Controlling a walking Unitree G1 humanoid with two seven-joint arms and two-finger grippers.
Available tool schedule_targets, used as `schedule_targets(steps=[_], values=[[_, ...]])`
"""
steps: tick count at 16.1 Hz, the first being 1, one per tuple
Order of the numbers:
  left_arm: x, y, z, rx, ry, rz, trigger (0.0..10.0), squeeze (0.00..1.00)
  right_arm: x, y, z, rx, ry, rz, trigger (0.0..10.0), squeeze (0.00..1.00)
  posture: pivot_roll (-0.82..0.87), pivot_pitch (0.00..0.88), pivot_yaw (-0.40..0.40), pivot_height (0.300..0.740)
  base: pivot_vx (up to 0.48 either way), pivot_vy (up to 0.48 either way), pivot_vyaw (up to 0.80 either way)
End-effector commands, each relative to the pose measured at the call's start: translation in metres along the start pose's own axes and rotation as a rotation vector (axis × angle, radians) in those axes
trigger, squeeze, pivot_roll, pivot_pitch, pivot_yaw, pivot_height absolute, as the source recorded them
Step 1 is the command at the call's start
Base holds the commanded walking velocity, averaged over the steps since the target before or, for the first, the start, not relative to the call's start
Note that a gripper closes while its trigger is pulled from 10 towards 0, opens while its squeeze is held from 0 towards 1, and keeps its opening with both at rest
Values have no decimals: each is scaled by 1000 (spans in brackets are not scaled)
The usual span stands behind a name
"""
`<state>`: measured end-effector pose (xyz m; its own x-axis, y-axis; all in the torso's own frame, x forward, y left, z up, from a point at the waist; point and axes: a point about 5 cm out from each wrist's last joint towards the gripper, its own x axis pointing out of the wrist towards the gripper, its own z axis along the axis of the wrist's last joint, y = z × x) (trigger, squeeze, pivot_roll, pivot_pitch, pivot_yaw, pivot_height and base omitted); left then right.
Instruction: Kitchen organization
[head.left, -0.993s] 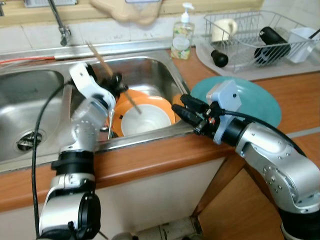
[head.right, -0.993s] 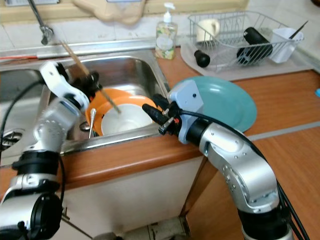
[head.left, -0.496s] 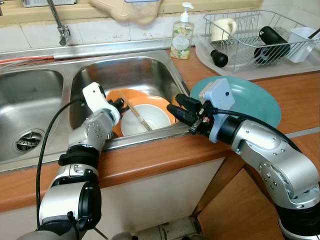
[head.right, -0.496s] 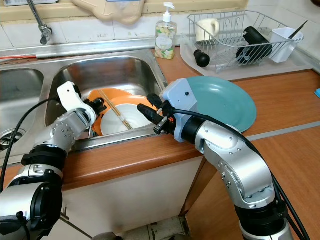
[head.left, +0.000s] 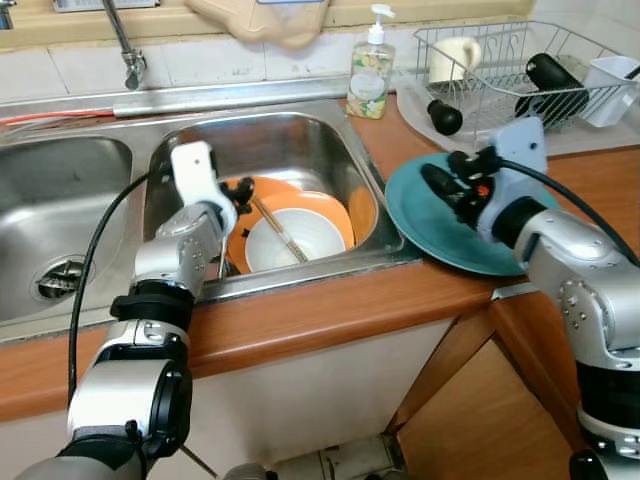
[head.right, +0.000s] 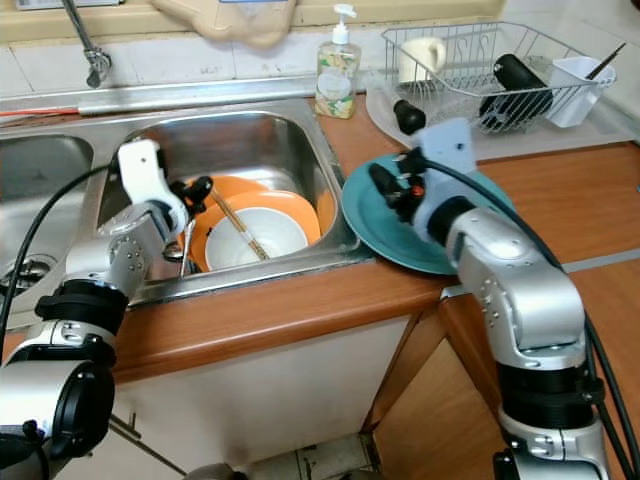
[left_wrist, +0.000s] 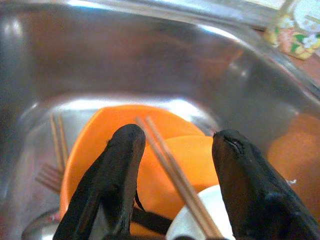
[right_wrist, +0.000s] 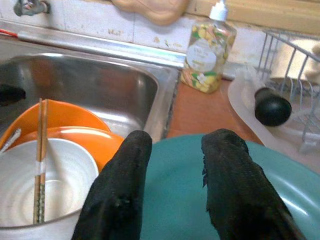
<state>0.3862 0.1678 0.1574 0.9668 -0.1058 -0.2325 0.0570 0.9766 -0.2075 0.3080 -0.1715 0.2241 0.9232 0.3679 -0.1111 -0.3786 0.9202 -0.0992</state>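
Note:
A pair of wooden chopsticks (head.left: 280, 228) lies slanted across the white bowl (head.left: 305, 240), which sits on stacked orange plates (head.left: 338, 210) in the right sink basin (head.left: 290, 145). My left gripper (head.left: 243, 195) hovers open at the chopsticks' upper end. In the left wrist view its fingers (left_wrist: 120, 170) stand apart on either side of the sticks (left_wrist: 175, 175) without closing on them. My right gripper (head.left: 437, 187) is open over the teal plate (head.left: 440, 235) on the counter; its wrist view shows that plate (right_wrist: 175, 190) under the spread fingers.
A soap bottle (head.left: 371, 62) stands behind the sink. A wire dish rack (head.left: 520, 70) with a mug, a black bottle and a white holder is at the back right. The faucet (head.left: 125, 50) is at the back left. A fork (left_wrist: 50, 175) lies beside the orange plates.
My left gripper lowered the raised chopsticks into the white bowl and let them go. My right gripper swung from the sink's rim rightward over the teal plate.

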Motion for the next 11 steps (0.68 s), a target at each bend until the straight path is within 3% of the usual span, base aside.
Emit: schedule_targets(steps=[1, 2, 3, 7, 8, 11], values=[[-5, -1, 5, 56, -41, -40, 10000, 847, -2, -20, 7, 16, 6, -91, 10000, 1000, -76, 0, 12, 740, 0, 0, 0], [-9, -4, 7, 92, -61, -86, 10000, 255, -4, -33, 4, 46, 42, -161, 10000, 1000, -76, 0, 12, 740, 0, 0, 0], [-12, -6, 8, 118, -72, -120, 10000, 0, -6, -42, 2, 68, 68, -208, 10000, 1000, -76, 0, 12, 740, 0, 0, 0], [-39, -20, 5, 338, -85, -376, 10000, 0, -21, -93, -13, 177, 169, -420, 10000, 1000, -73, 0, 1, 740, 0, 0, 0], [-47, -23, 3, 366, -82, -440, 10000, 0, -26, -103, -16, 199, 187, -454, 10000, 1000, -74, 0, 3, 740, 0, 0, 0], [-63, -33, 2, 351, -93, -569, 10000, 0, -33, -117, -23, 258, 225, -491, 10000, 1000, -76, 0, 5, 740, 0, 0, 0]])
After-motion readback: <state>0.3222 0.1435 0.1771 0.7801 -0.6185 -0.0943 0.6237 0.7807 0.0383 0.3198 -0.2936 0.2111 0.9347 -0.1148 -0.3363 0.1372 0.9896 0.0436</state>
